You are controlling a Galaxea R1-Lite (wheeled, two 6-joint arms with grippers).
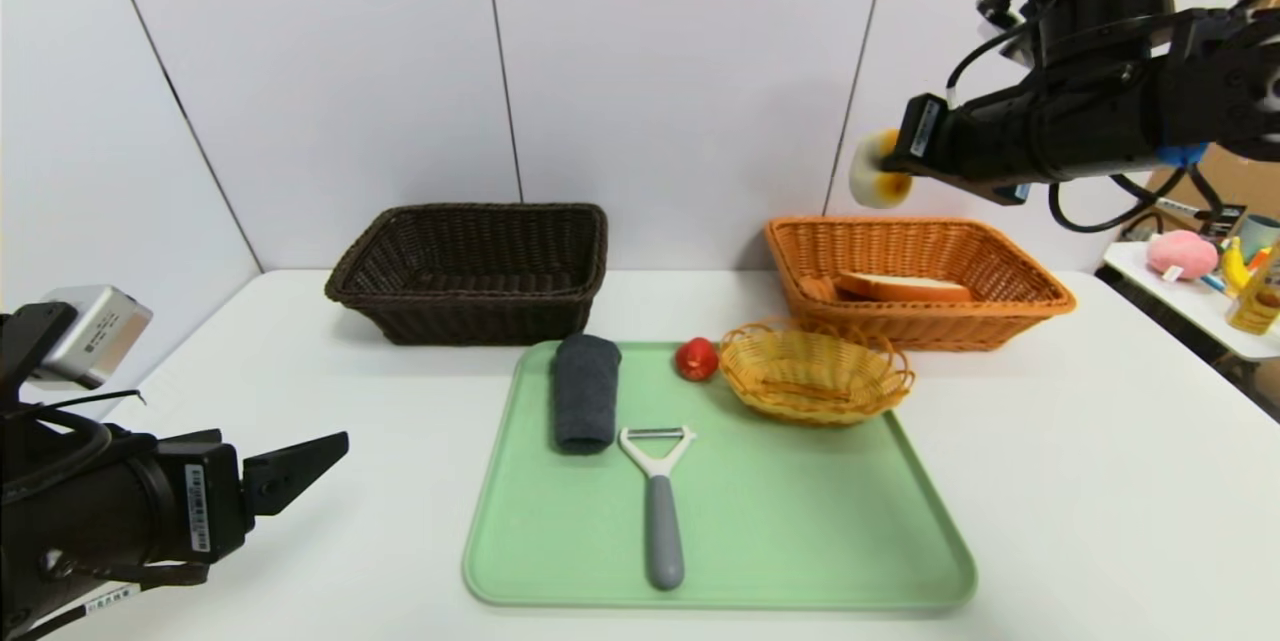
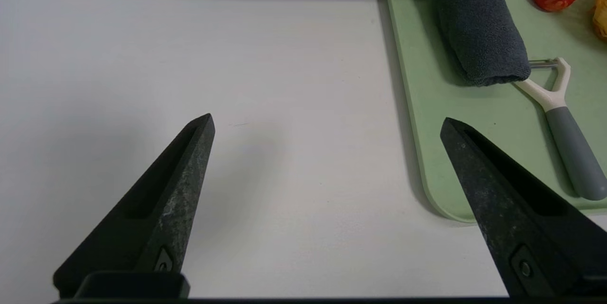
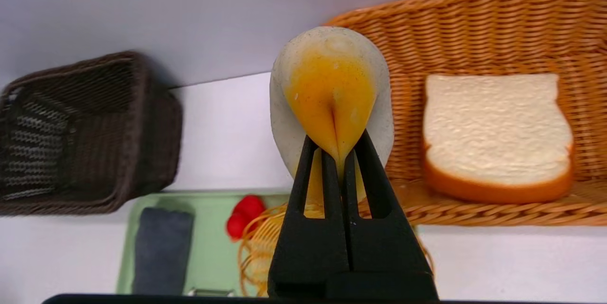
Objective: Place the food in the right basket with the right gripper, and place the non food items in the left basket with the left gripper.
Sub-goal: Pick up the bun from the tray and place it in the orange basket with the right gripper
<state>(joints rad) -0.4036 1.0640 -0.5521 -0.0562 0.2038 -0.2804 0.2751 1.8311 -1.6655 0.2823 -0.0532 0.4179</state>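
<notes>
Pinching the fried egg by its soft yolk-colored middle, the closed right pincer hangs near the orange wicker basket; it looks light and squashable, so a gentle central hold suits.

Small printed labels on black arms; lettering too small to read.

Left basket near the table's back edge, right basket to its right with the bread slice in it, tray before both, cloth at its back left corner, peeler right of that, small round thing at its back edge.
</notes>
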